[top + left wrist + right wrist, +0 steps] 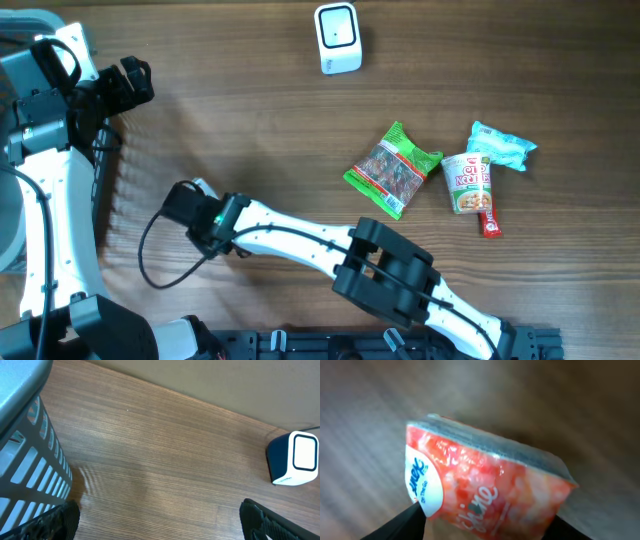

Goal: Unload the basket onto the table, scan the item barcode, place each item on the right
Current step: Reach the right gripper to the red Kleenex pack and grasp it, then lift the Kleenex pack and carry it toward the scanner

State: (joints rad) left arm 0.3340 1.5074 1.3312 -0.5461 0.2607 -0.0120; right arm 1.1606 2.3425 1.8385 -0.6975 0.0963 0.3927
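The wooden table [260,120] carries everything. A grey slatted basket [35,475] stands at its left edge, and the left arm [50,190] rises just beside it. The left gripper [160,522] hangs above bare wood, fingers spread wide with nothing between them. The right arm [300,235] lies low across the front of the table, reaching left, well apart from the groceries behind its elbow.

On the right side, a noodle cup [467,182] lies on its side. A green snack packet [392,168] is just beside it on the left, a pale blue packet [502,146] touches its top end, and a small red stick pack [489,218] sits at its lower end. The white scanner [337,38] stands alone at the far edge, its window facing the table.

The item, a pink-orange tissue pack [495,485], sits near the front left between the fingers of the right gripper [486,517]. One fingertip [407,520] touches the label corner, but I cannot tell whether the jaws are clamped on it.

The cup's red lettering reads like "Cup Noodles". The tissue pack bears a white oval label with blue script and small words that look like "To Go"; a white script word below is cut off.
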